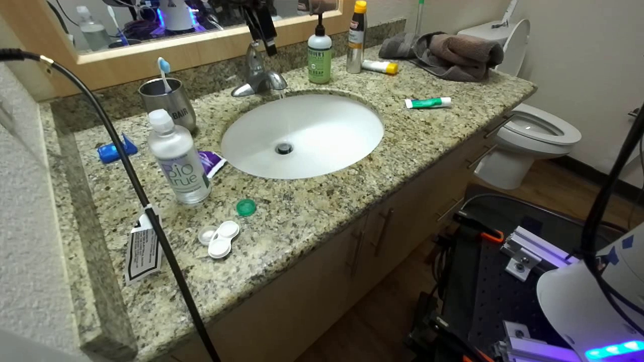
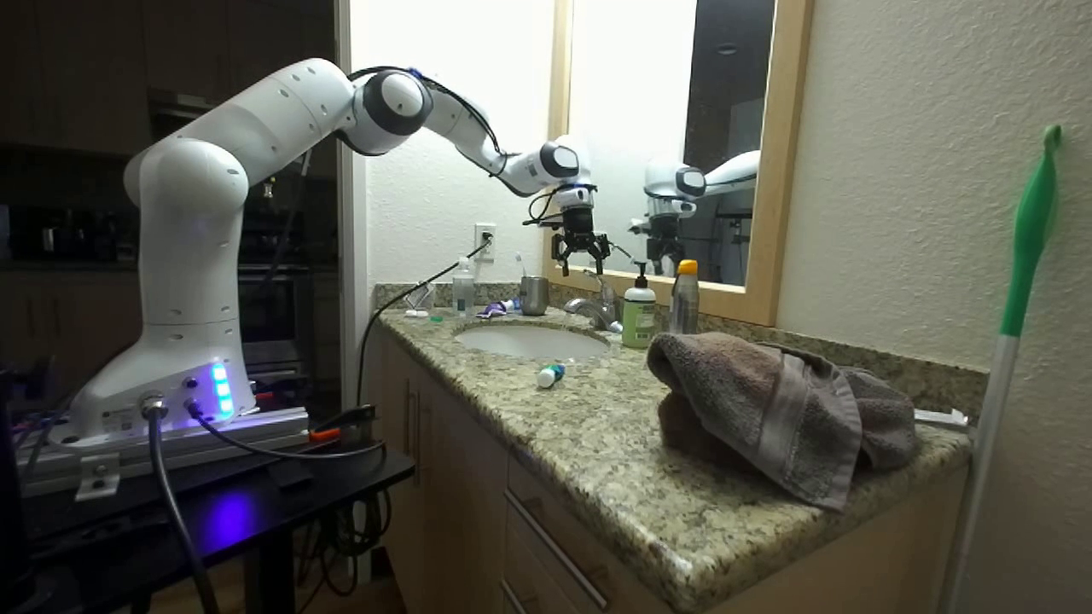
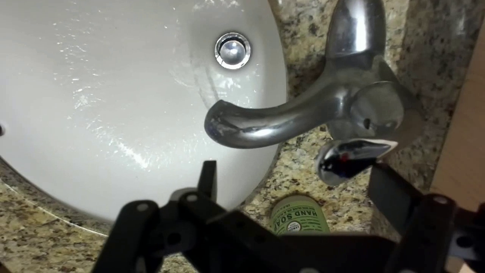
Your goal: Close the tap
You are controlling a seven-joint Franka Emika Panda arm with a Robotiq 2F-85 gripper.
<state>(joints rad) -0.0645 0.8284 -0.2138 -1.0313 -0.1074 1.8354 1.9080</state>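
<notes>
The silver tap (image 3: 265, 127) stands at the back rim of the white oval basin (image 1: 347, 125), with its spout over the bowl. Water runs from it: a thin stream shows under the spout, and the bowl has wet streaks. A shiny lever (image 3: 350, 157) with a red mark sits off to the soap bottle's side in the wrist view. My gripper (image 3: 295, 167) is open wide above the tap, pointing down, with nothing held. One finger (image 3: 392, 193) lies close by the lever's pointed end; whether they touch I cannot tell. In an exterior view the gripper (image 2: 582, 268) hangs just over the tap.
Close beside the tap is a green soap bottle (image 1: 320, 58), then a yellow-capped can (image 1: 356, 40). The mirror's wooden frame (image 2: 789, 162) rises behind. A steel cup (image 1: 173, 103) and clear bottle (image 1: 181, 163) stand beyond the basin; a towel (image 2: 768, 401) lies at the opposite end.
</notes>
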